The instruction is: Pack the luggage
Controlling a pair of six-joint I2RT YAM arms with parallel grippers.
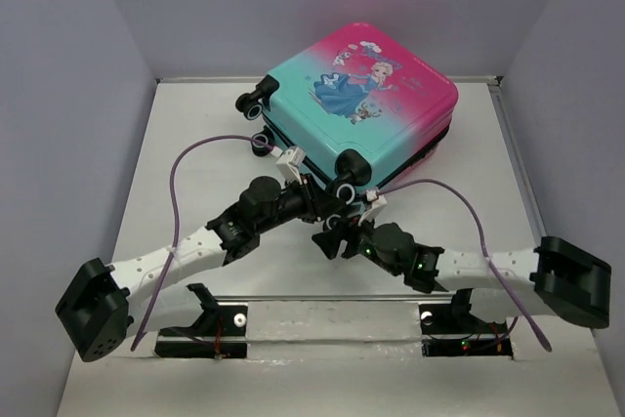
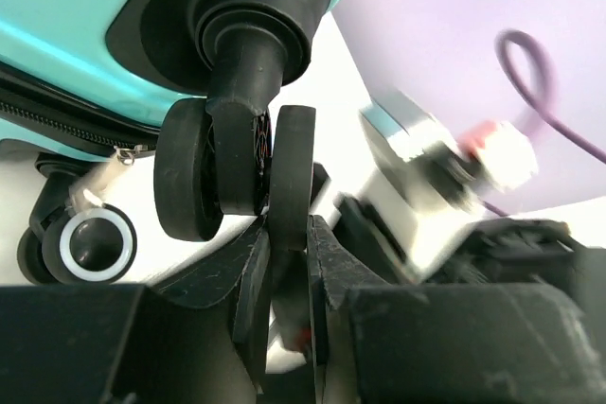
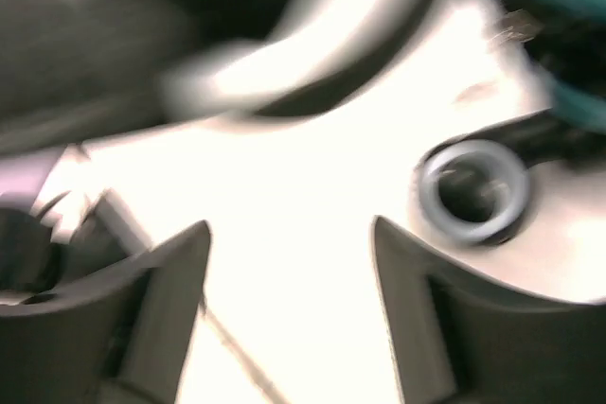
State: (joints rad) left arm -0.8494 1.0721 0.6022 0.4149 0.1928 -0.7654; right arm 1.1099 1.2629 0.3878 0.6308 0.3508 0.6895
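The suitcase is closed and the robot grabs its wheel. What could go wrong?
The left pincer nips only the rim of one wheel of the luggage; wheels spin and swivel, so it may slip off. The right pincer is open, holding nothing, close beside the left arm, so the two might bump.

The top camera looks down from above and behind, arm bases (image 1: pixel 220 324) at six o'clock, luggage (image 1: pixel 361 104) toward twelve. Both wrist cameras sit very close, sharing its black wheels (image 2: pixel 294 177); the right one blurred
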